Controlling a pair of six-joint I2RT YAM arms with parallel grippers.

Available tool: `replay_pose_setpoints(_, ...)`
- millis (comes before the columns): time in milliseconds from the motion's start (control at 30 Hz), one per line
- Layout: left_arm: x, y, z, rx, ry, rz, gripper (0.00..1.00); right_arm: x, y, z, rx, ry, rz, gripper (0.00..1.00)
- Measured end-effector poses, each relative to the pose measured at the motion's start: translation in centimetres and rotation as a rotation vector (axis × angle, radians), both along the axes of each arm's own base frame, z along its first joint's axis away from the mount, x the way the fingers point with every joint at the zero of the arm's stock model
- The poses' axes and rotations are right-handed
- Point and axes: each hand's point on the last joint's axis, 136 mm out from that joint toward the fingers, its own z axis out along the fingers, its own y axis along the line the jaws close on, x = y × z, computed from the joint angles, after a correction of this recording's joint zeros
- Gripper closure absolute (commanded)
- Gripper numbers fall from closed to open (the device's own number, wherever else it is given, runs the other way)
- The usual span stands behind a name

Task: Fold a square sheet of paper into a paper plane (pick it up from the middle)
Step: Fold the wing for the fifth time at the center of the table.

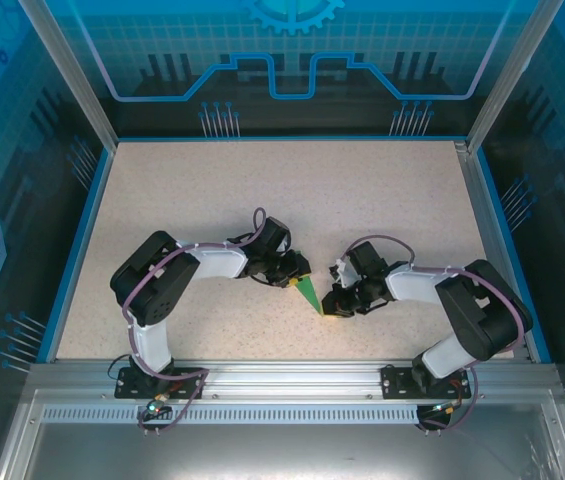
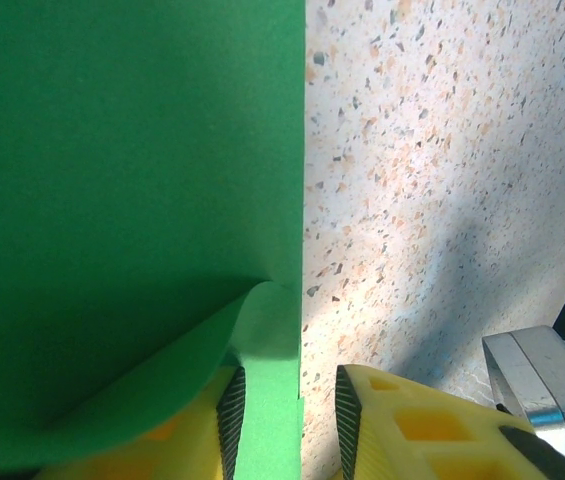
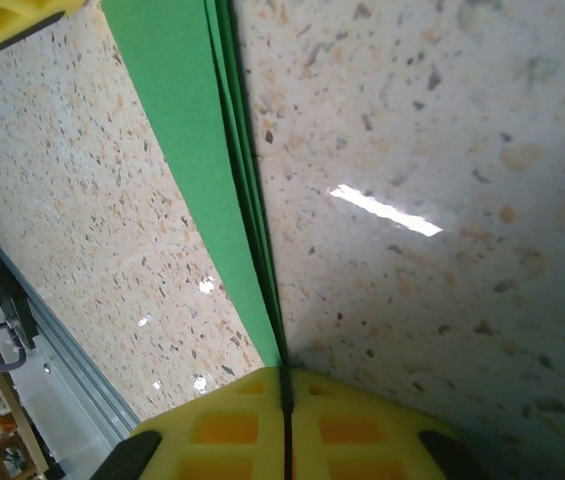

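Two arms meet at mid-table (image 1: 362, 190). We see the paper plane (image 1: 307, 292) already folded to a narrow creased dart. The right gripper (image 3: 285, 378) is pinched tight on its near tip. The left gripper (image 2: 287, 405) straddles the wide far end, jaws apart (final creasing, we judge, remains).

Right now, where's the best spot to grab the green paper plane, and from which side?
Probably the narrow tip of the paper plane, along the folded crease, coming from that end. There the layers stack tight and stiff, and the right pincer is shut on that spot. The wide end looks floppier: a flap curls up beside the left pincer.
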Motion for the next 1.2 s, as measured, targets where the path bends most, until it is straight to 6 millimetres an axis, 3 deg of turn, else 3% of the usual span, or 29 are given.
replay_pose_setpoints(467,0.0,0.0,0.0,0.005,0.006,0.000,0.66,0.0,-0.5,0.1,-0.081,0.003,0.010,0.86)
replay_pose_setpoints(600,0.0,0.0,0.0,0.005,0.006,0.000,0.66,-1.1,-2.2,0.9,-0.155,0.004,-0.008,0.80)
replay_pose_setpoints(700,0.0,0.0,0.0,0.006,0.006,0.000,0.66,-0.8,-2.4,2.4,-0.145,-0.047,-0.018,0.82)
replay_pose_setpoints(933,0.1,0.0,0.0,0.016,0.014,-0.005,0.66,0.9,0.5,4.7,0.022,-0.089,-0.036,0.91)
replay_pose_setpoints(1200,0.2,-0.1,-0.1,0.026,0.015,-0.016,0.66,2.4,2.9,3.7,0.116,-0.021,-0.061,0.93)
